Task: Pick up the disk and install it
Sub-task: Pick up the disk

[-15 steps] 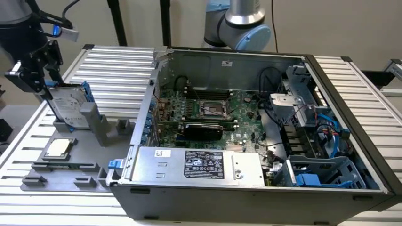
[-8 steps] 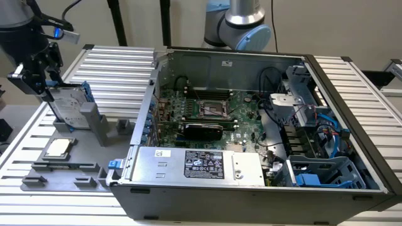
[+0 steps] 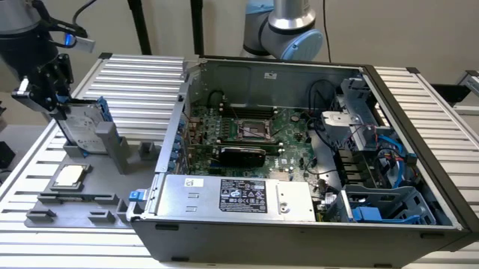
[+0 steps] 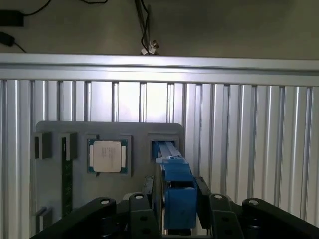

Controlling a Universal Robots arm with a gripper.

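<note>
At upper left of the exterior view, the gripper (image 3: 58,106) sits directly above the disk (image 3: 82,129), which stands upright in a grey holder (image 3: 112,148); jaws straddle its blue top edge

- The case (image 3: 299,235) stood open-topped; its side wall rose just beside the grey holder (image 3: 112,148).
- Cables (image 3: 391,156) crossed near the drive cage (image 3: 385,203).
- The gripper (image 3: 60,107) straddled the disk (image 3: 82,131), open air above.

End effector (image 3: 56,103) points straight down, its fingers (image 4: 203,199) open around the disk (image 4: 174,174)
</note>
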